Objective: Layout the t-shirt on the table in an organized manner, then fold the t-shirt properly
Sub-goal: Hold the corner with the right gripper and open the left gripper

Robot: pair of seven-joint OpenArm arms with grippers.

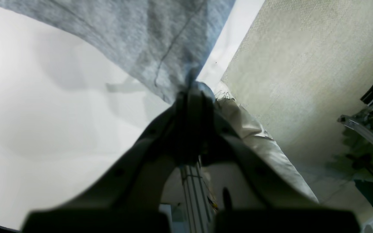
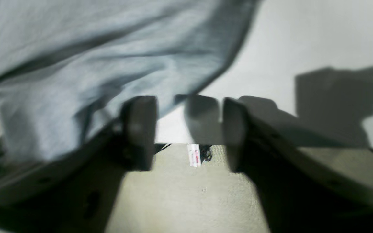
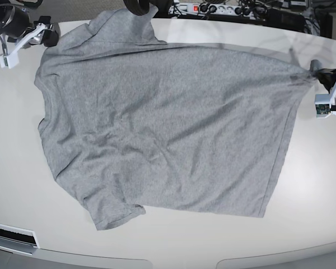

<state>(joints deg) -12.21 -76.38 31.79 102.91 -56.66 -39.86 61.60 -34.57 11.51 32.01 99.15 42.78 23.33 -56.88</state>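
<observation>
I can't read any words or numbers here. The small white tag [image 2: 194,155] on the floor is too blurry.

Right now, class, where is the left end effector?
In the base view, the left end effector sits at the table's right edge, pinching the t-shirt's far-right corner.

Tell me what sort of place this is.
Probably a robotics lab or workshop, not a home: a big white table with a grey t-shirt spread on it, a power strip and cables along the far edge, and carpeted floor.
</observation>
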